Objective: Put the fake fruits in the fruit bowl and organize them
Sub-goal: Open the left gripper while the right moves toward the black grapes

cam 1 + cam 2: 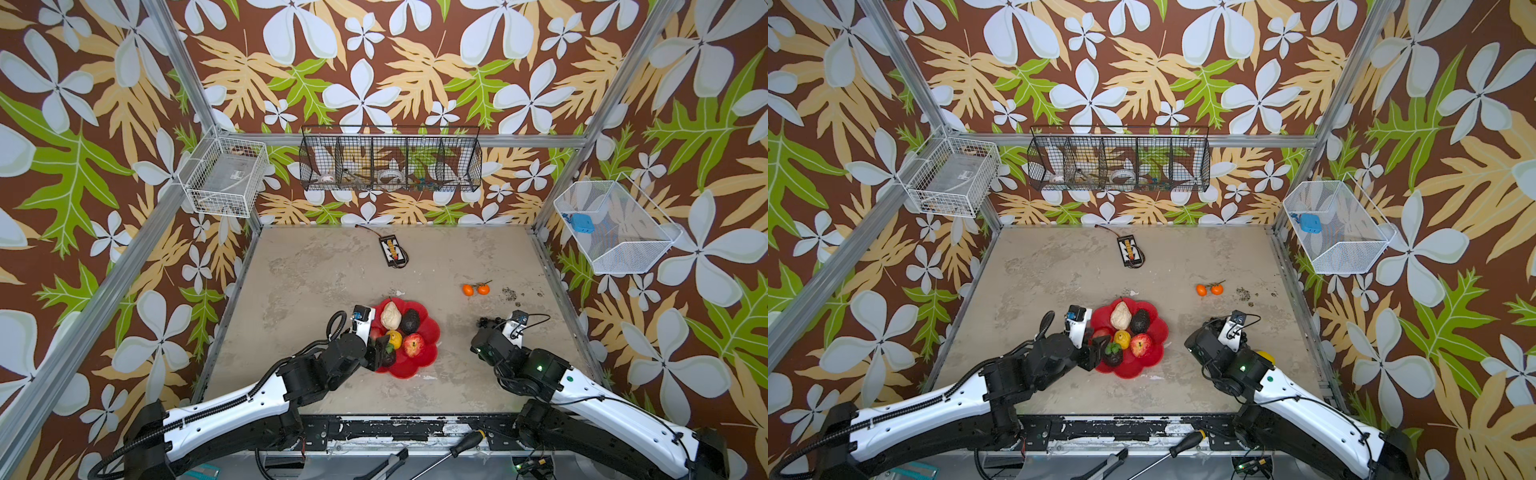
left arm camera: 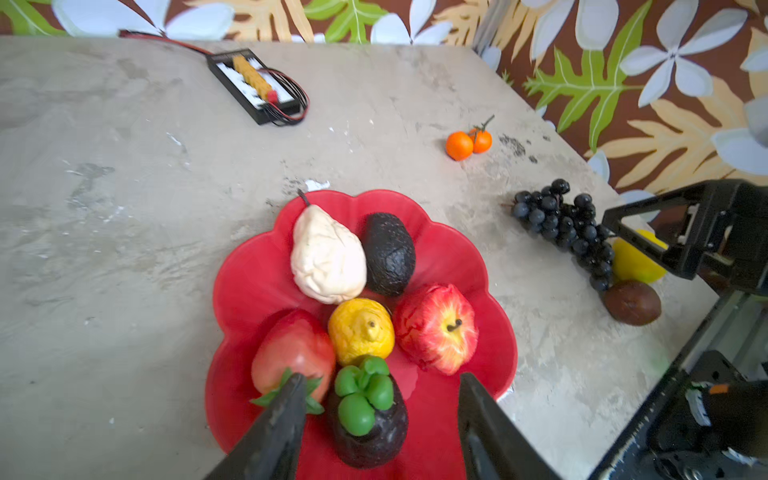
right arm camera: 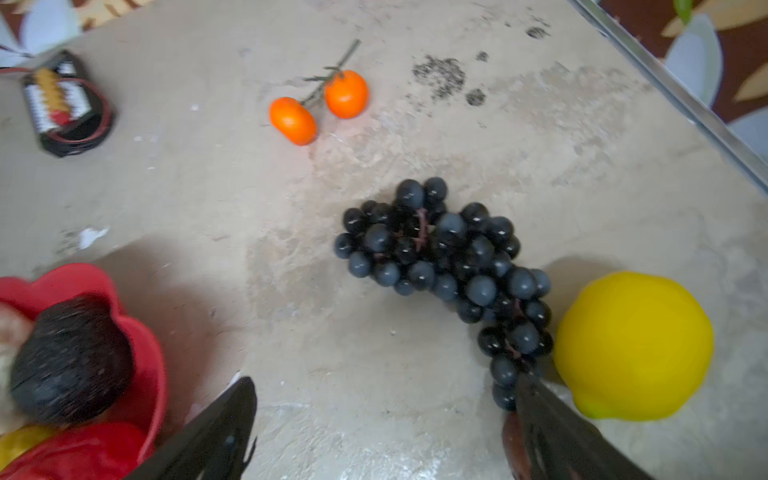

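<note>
The red flower-shaped fruit bowl [image 2: 249,282] [image 1: 430,332] holds a beige pear [image 2: 328,253], an avocado [image 2: 388,253], a yellow lemon [image 2: 361,332], an apple [image 2: 436,328], a red strawberry [image 2: 295,349] and a dark fruit with a green top [image 2: 365,419]. My left gripper [image 2: 382,378] stands open astride that dark fruit, its jaws clear of it. My right gripper [image 3: 384,384] is open over bare table. Beside one of its fingers lie a grape bunch [image 3: 449,257], a second lemon [image 3: 631,345] and a brown fruit [image 3: 509,436]. Two oranges [image 1: 476,289] lie farther back.
A black device with a cable [image 1: 392,250] lies near the back of the table. Wire baskets hang on the back wall [image 1: 390,162] and both side walls [image 1: 226,176] [image 1: 615,226]. A screwdriver [image 1: 457,451] lies on the front rail.
</note>
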### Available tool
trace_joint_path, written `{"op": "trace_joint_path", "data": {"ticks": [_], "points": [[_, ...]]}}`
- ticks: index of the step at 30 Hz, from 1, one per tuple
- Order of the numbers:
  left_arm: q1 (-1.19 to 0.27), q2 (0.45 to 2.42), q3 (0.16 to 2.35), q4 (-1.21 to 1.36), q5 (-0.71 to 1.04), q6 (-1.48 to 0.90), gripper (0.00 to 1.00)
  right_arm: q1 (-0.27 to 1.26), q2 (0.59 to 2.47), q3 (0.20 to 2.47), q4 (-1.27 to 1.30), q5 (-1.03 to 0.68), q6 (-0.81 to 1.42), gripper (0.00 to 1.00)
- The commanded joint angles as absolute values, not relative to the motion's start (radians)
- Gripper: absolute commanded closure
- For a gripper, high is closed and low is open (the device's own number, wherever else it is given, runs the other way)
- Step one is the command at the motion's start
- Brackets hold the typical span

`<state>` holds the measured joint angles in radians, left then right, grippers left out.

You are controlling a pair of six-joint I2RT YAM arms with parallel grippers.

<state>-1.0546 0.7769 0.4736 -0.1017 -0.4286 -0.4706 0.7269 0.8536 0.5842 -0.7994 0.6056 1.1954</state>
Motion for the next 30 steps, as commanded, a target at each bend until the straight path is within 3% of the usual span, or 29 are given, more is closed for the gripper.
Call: {"op": "trace_joint_path", "data": {"ticks": [1,7,14,22,30], "points": [[-1.054,0.699,0.413,-0.037,-0.537,-0.474,0.36,0.617,0.886,0.582,-0.819,0.520,1.163,0.02],[-1.055,0.561,0.254,0.048,-0.563,-0.422,0.35,0.486,0.923,0.642,-0.857,0.619,1.111,0.01],[-1.054,0.415,0.148,0.104,-0.562,-0.407,0.32,0.340,0.956,0.627,-0.837,0.597,1.142,0.00],[-1.054,0.452,0.133,0.156,-0.583,-0.396,0.32,0.199,0.925,0.585,-0.814,0.576,1.102,0.00],[-1.055,0.457,0.132,0.160,-0.588,-0.396,0.32,-0.008,0.917,0.547,-0.704,0.444,0.971,0.00]]}}
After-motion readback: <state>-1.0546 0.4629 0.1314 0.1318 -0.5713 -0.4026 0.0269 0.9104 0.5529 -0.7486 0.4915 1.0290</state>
